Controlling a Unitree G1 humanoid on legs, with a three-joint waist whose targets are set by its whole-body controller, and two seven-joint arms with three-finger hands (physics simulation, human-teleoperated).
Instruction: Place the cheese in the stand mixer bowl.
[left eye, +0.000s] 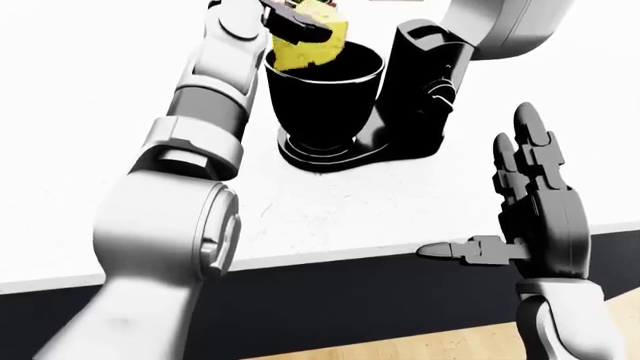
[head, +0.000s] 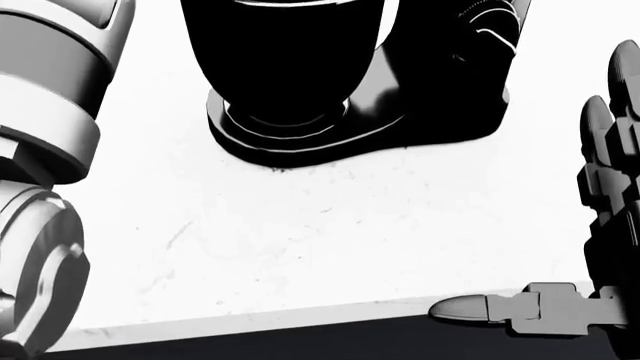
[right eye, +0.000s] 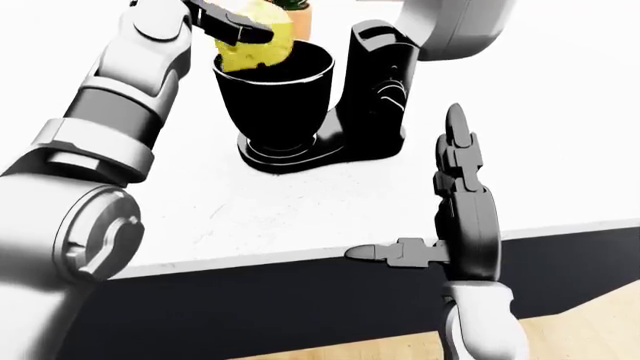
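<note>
A yellow wedge of cheese with round holes (left eye: 312, 43) is held tilted by my left gripper at the top rim of the bowl, partly down inside it. The shiny black, cup-shaped stand mixer bowl (left eye: 325, 90) stands upright on the black mixer base (left eye: 400, 142) on the white counter.

Glossy black smooth mixer bowl (left eye: 325, 97), matt white faintly speckled stone-like countertop (left eye: 330, 214), pale wood-grain floor (left eye: 420, 349).

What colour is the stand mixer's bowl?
Glossy black bowl, matching the black stand mixer; clearest in the left-eye view.
</note>
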